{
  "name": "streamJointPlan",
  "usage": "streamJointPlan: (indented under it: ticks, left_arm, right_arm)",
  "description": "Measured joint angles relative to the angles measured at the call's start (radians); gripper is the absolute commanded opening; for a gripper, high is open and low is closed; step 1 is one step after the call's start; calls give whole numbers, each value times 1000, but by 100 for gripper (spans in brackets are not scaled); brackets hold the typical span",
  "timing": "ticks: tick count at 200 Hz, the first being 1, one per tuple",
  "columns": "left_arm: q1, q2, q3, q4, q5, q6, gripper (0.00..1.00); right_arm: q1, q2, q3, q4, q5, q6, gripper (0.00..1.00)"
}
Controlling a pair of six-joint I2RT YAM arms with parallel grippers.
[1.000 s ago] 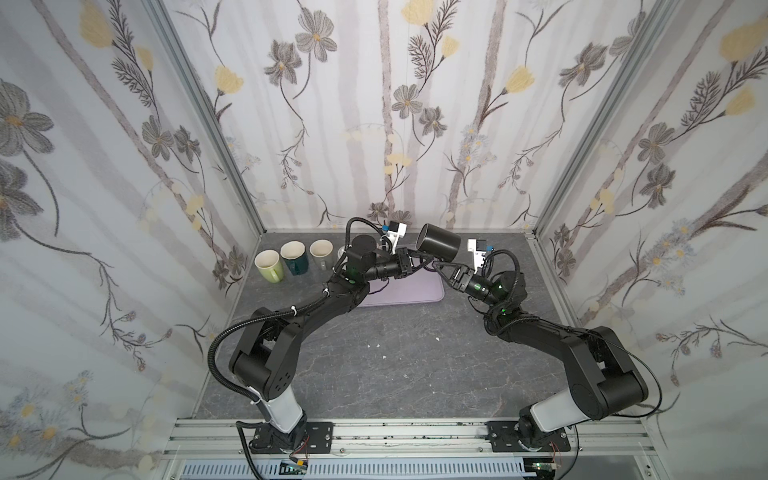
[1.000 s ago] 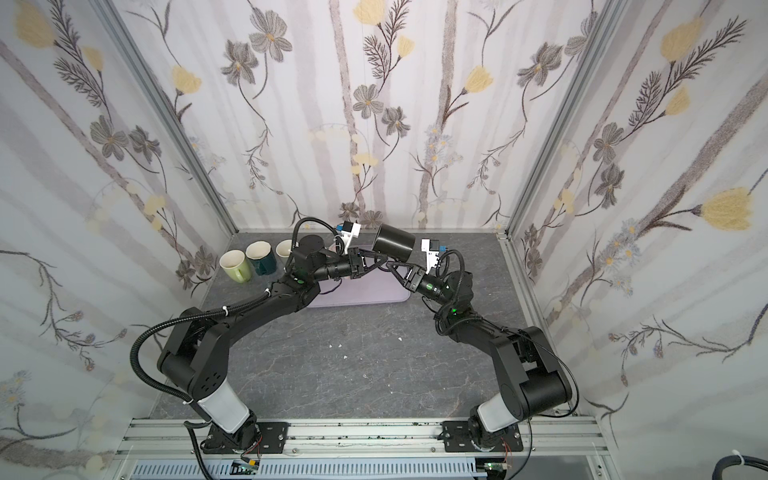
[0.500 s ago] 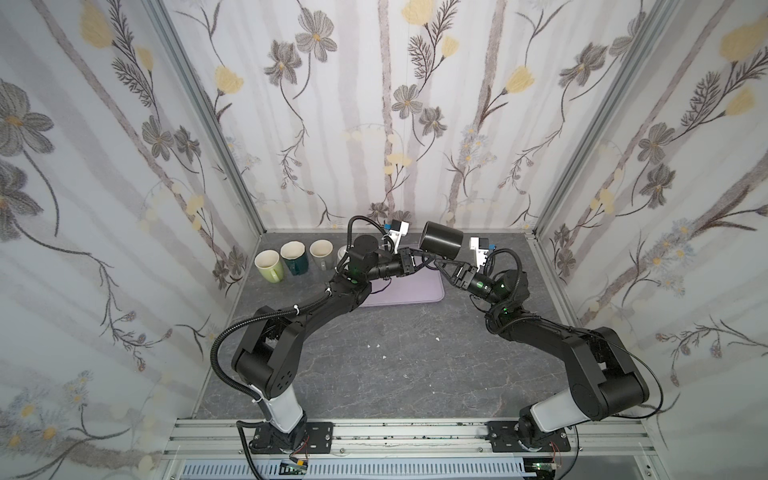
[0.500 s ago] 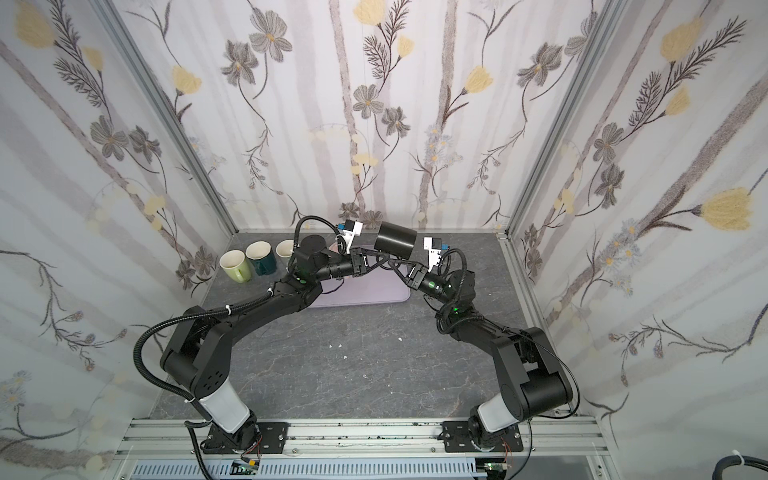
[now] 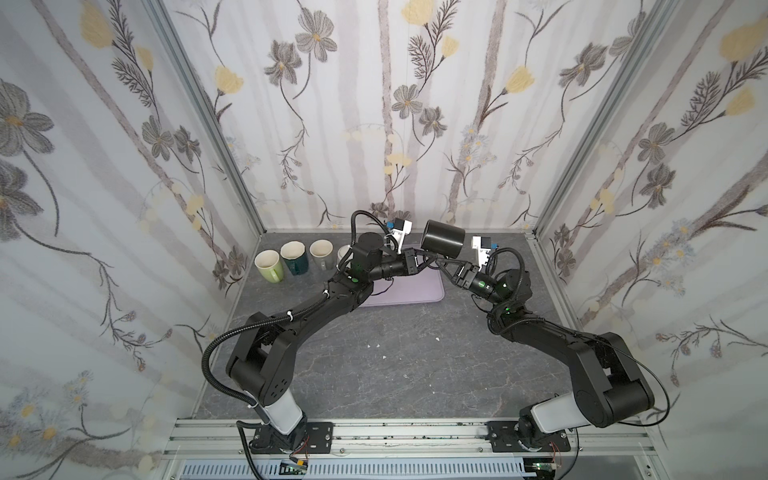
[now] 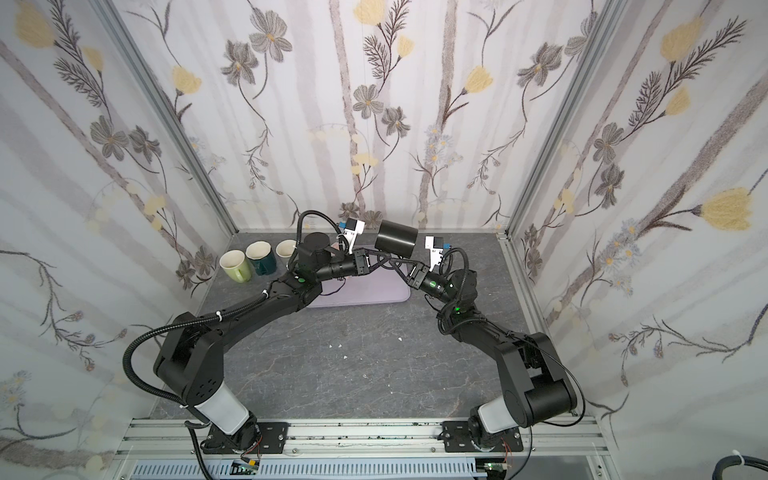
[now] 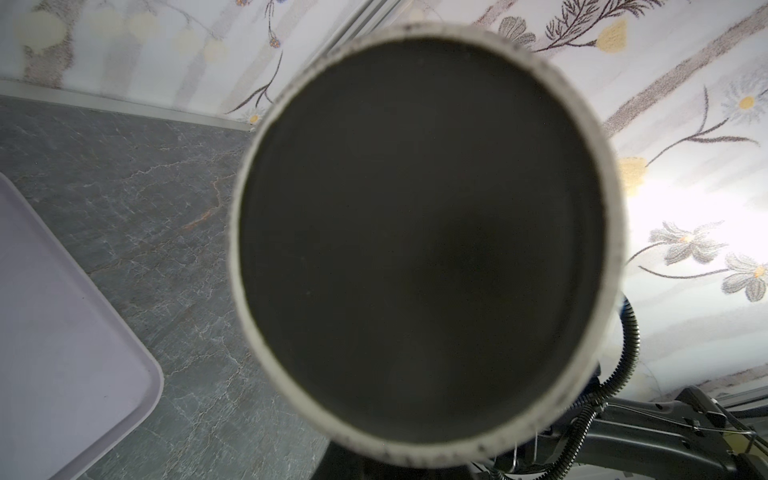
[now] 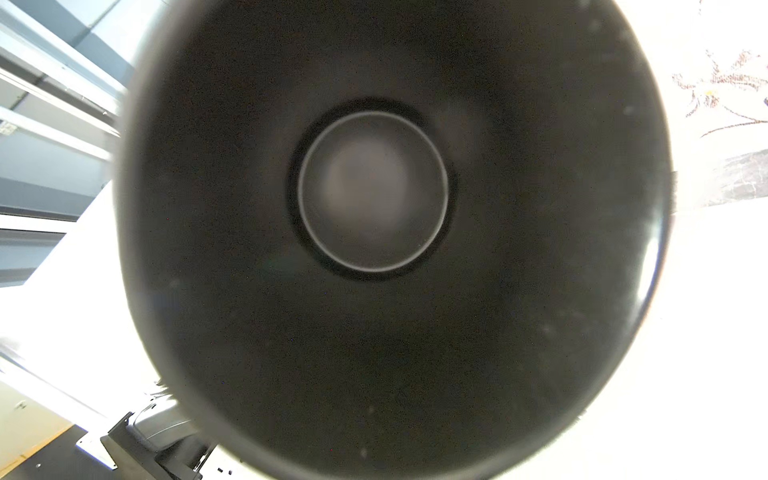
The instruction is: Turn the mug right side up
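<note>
Halfway over: the black mug (image 5: pixel 442 244) is aloft on its side.
It hangs in the air near the far edge of the surface (image 5: pixel 395 353), above the far right corner of the lilac tray (image 5: pixel 407 293). It lies level, base toward the left arm and mouth toward the right arm. The left fingers (image 5: pixel 422 262) are clenched beneath it, apparently carrying it. The right fingers (image 5: pixel 449 265) meet them there, but I cannot tell whether they grip. I judge it lifted and half-tipped; swinging the mouth upward and setting it down remain.
</note>
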Motion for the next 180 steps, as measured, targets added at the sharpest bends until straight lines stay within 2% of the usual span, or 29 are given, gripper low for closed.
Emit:
streamJointPlan:
  ticks: [33, 41, 63, 67, 78, 102, 140, 180]
  left_arm:
    - [-5, -6, 3, -42, -21, 29, 25]
    - [-6, -10, 3, -56, -23, 28, 35]
    - [-19, -19, 0, -126, -35, 29, 68]
    - [-19, -22, -2, -134, -40, 31, 77]
    - [-19, -29, -8, -154, -62, 31, 87]
    - [-18, -43, -23, -166, -94, 35, 100]
    - [-18, -64, -37, -191, -125, 49, 100]
    - [-22, -119, -65, -215, -174, 95, 100]
  right_arm:
    - [6, -17, 1, -47, 7, -21, 0]
    - [9, -21, 1, -56, 7, -35, 0]
    - [17, -31, 0, -36, -5, -64, 0]
    - [18, -32, 0, -33, -6, -69, 0]
    - [20, -32, 0, -18, -8, -76, 0]
    - [21, -36, -2, -4, -11, -85, 0]
    - [26, -40, -13, 0, 1, -91, 0]
    - [29, -100, -12, -105, 23, -158, 0]
